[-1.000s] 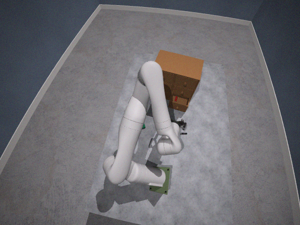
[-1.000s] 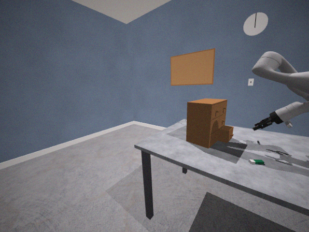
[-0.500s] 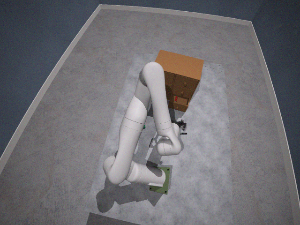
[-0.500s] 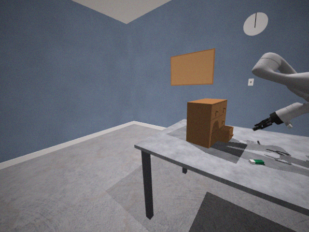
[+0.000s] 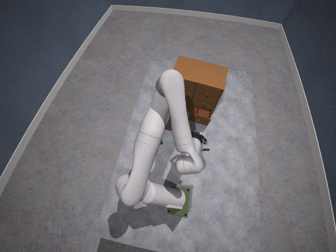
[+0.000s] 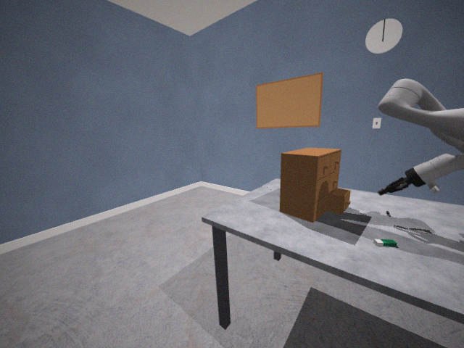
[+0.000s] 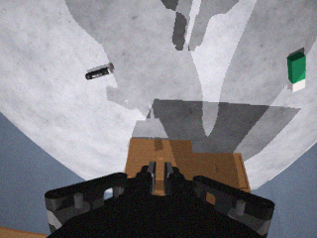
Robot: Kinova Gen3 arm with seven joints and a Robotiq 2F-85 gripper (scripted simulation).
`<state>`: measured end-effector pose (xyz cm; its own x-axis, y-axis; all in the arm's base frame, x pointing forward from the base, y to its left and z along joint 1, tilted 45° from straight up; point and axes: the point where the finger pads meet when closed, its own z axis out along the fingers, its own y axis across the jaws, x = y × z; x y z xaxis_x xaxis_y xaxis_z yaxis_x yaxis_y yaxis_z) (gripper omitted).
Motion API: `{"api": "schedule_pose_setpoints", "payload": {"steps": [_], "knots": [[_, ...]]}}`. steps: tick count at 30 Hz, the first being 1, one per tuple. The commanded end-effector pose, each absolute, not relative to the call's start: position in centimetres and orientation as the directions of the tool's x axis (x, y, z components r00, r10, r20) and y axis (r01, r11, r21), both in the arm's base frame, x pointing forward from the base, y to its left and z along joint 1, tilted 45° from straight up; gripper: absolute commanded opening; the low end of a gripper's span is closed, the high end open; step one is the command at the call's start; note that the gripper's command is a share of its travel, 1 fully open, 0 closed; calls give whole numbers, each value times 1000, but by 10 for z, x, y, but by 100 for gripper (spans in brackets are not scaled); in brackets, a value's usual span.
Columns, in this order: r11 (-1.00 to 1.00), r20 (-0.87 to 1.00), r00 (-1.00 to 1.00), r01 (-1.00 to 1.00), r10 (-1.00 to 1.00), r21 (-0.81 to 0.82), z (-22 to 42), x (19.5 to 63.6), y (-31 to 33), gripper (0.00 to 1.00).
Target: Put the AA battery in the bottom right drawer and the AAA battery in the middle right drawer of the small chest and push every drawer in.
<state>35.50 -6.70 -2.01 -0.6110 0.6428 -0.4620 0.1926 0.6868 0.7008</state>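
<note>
Brown wooden chest (image 5: 202, 71) (image 6: 299, 183): bottom-right drawer (image 5: 202, 119) (image 6: 341, 201) (image 7: 159, 171) open — small red cylindrical battery (image 5: 197, 110) inside. Small black cylindrical battery (image 5: 206, 149) (image 6: 388, 214) (image 7: 99, 72) on the grey table (image 5: 233, 184) (image 6: 270, 228) (image 7: 40, 64). Black two-finger gripper (image 5: 200, 136) (image 6: 381, 193) (image 7: 159, 170) — fingers together, apart from the drawer.

Compared with a second ago, the arm's raised elbow (image 5: 170, 78) has shifted slightly right in the top view, and the arm seems to hide more of the green-and-white block (image 5: 161, 142) (image 6: 386, 242) (image 7: 296, 70).
</note>
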Motion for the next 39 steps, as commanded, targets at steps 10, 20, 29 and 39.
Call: {"api": "schedule_pose_setpoints", "payload": {"steps": [10,20,29,39], "knots": [[687,-463,-610,193,643,700,-21,356,-67,0],[687,-463,-610,193,643,700,-36,372,-56,0],[687,-463,-610,193,643,700,-60,398,-38,0],[687,-463,-610,193,643,700,-79,418,-25,0]]}}
